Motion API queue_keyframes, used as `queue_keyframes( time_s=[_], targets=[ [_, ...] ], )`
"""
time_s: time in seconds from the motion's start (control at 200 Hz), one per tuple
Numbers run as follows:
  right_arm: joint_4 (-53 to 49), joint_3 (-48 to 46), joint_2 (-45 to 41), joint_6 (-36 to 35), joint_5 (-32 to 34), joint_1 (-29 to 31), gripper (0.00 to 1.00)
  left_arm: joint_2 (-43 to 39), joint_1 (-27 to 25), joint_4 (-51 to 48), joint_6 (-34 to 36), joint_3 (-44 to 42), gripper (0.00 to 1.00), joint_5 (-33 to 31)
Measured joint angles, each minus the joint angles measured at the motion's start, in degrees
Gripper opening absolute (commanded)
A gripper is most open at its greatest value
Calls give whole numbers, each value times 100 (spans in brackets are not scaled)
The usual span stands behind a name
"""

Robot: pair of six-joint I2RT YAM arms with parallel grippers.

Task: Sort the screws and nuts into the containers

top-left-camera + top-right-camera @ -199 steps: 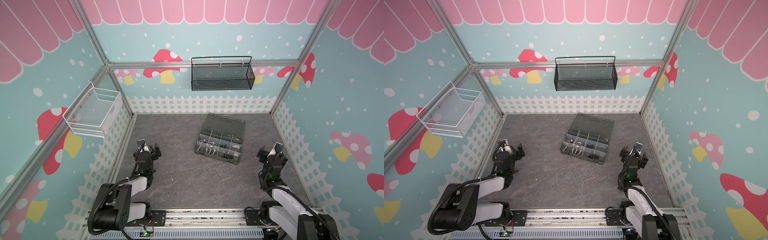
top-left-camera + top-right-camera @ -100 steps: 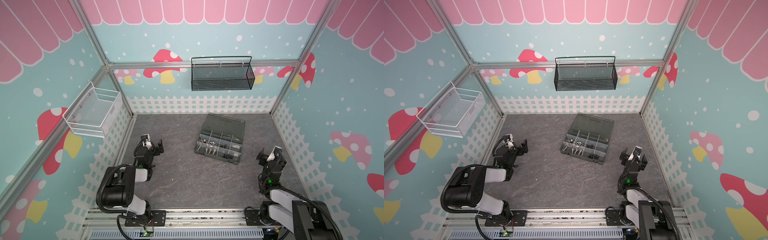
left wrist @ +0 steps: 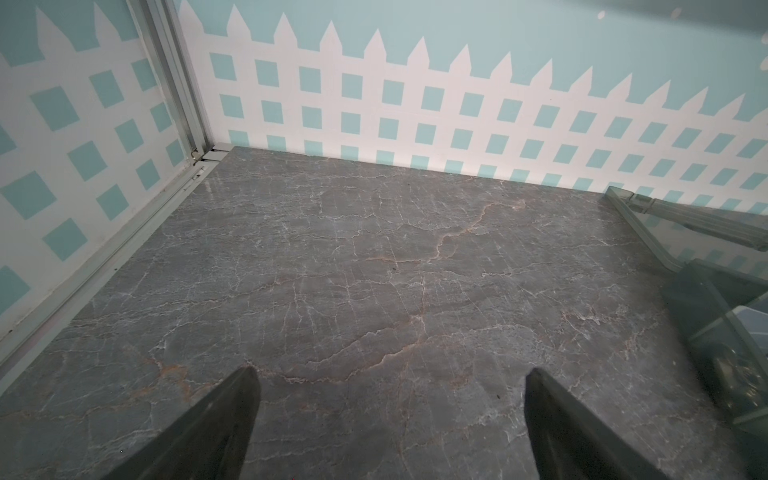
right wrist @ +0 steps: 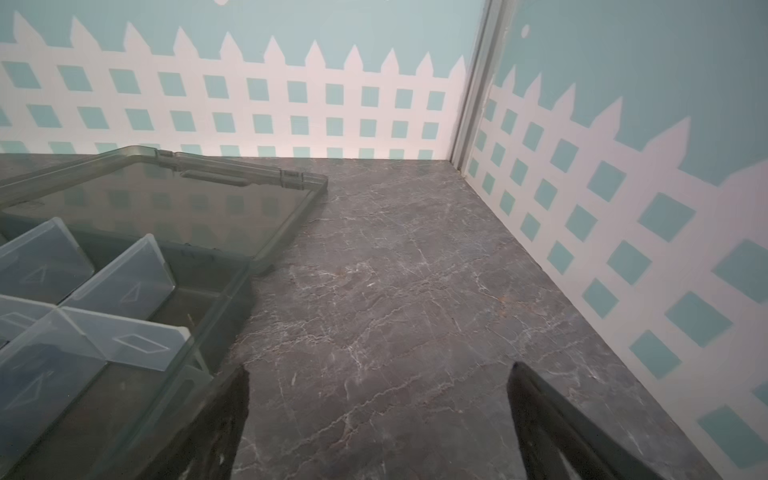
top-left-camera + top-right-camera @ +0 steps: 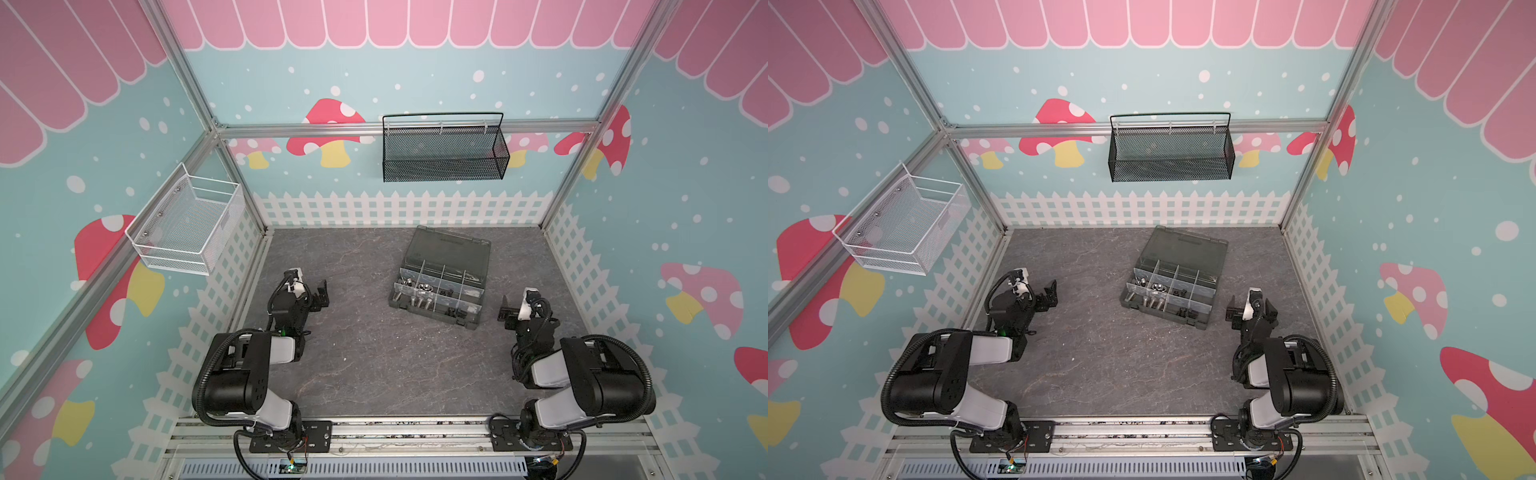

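The dark grey organiser box (image 5: 482, 300) (image 5: 1211, 308) sits right of centre, with its smoky lid (image 5: 451, 249) (image 4: 166, 199) folded open at the back. Translucent dividers (image 4: 120, 286) split it into containers. Silver screws (image 5: 419, 302) (image 5: 1152, 302) lie in the near left compartments. Silver nuts (image 5: 424, 286) (image 5: 1157, 286) lie just behind them. Small black pieces (image 5: 446, 293) fill a middle compartment. My left gripper (image 5: 318, 296) (image 5: 1047, 297) (image 3: 390, 374) stands open and empty, low over bare floor left of the box. My right gripper (image 5: 519, 309) (image 5: 1250, 309) (image 4: 380, 370) is open and empty, close by the box's right side.
A black mesh basket (image 5: 444, 153) hangs on the back wall and a white wire basket (image 5: 189, 226) on the left wall. Fence-printed walls close in the grey stone floor (image 5: 374, 357) on three sides. Both arms are folded over their bases at the front rail (image 5: 395, 432).
Both arms have shifted a little, still folded over their bases. The left gripper has shifted a little to the right, toward the box. Both pairs of jaws stayed wide open.
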Motion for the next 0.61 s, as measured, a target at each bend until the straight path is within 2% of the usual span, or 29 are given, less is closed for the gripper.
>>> queue_keyframes(
  time_s=[0.26, 0.605],
  targets=[
    [-232, 549, 50, -352, -920, -7, 98, 0, 0, -4, 17, 0, 99, 2],
    [-365, 549, 50, -428, -1108, -11, 98, 0, 0, -4, 37, 0, 99, 0]
  ],
)
